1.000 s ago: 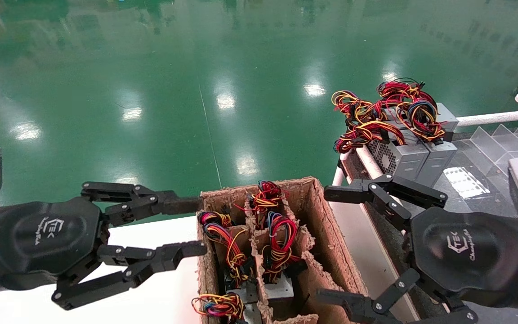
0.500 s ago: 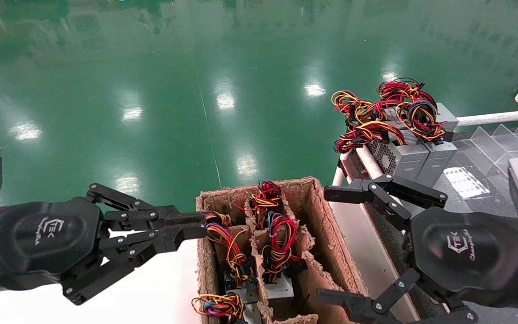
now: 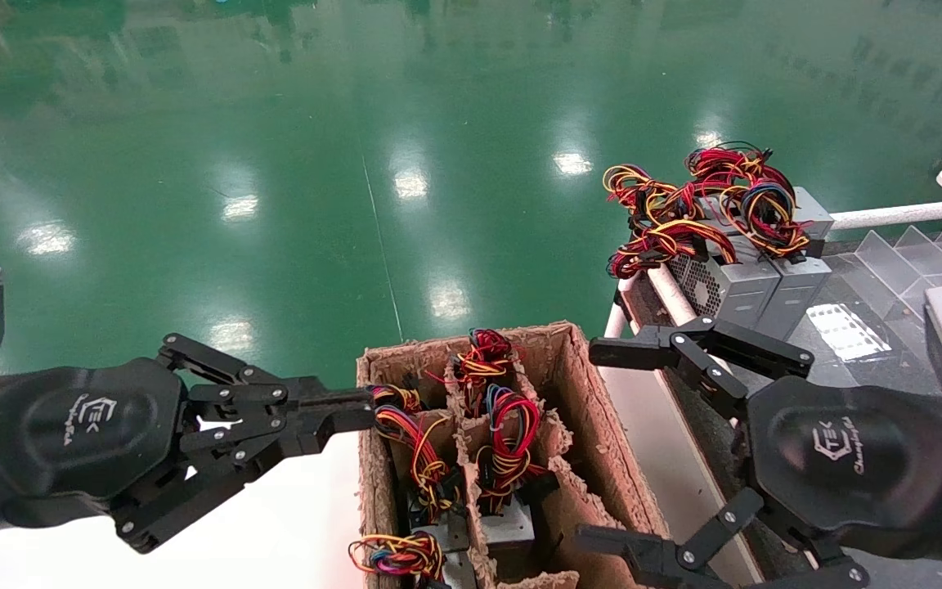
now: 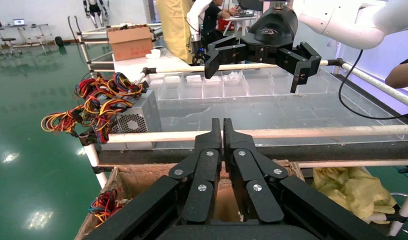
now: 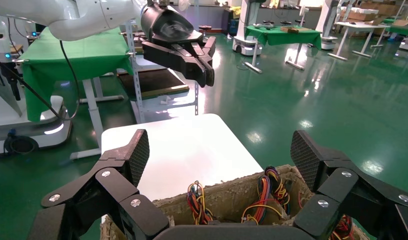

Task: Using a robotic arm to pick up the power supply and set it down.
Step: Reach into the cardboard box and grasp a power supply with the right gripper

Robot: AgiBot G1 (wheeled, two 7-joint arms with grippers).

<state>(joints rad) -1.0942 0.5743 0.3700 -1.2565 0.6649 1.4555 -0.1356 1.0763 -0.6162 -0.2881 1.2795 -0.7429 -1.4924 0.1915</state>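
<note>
Several power supplies stand upright in a compartmented cardboard box (image 3: 602, 442), wire bundles up; one grey casing (image 3: 510, 528) shows under red and blue wires (image 3: 508, 433). Several more power supplies (image 3: 737, 286) with tangled wires sit on the black bench at the back right, also seen in the left wrist view (image 4: 137, 117). My left gripper (image 3: 365, 409) (image 4: 222, 122) is shut on nothing, its tips at the box's left wall. At the box's right side my right gripper (image 3: 588, 446) (image 5: 220, 150) hangs wide open and empty.
A white table (image 3: 291, 523) lies left of the box. Clear plastic dividers (image 3: 912, 245) and a white pipe rail (image 3: 896, 214) border the bench. A yellow bag (image 4: 352, 187) lies below the bench. Green floor lies beyond.
My left gripper's fingers have closed from partly open to shut, staying at the box's left wall. The right arm and the power supplies have not moved.
</note>
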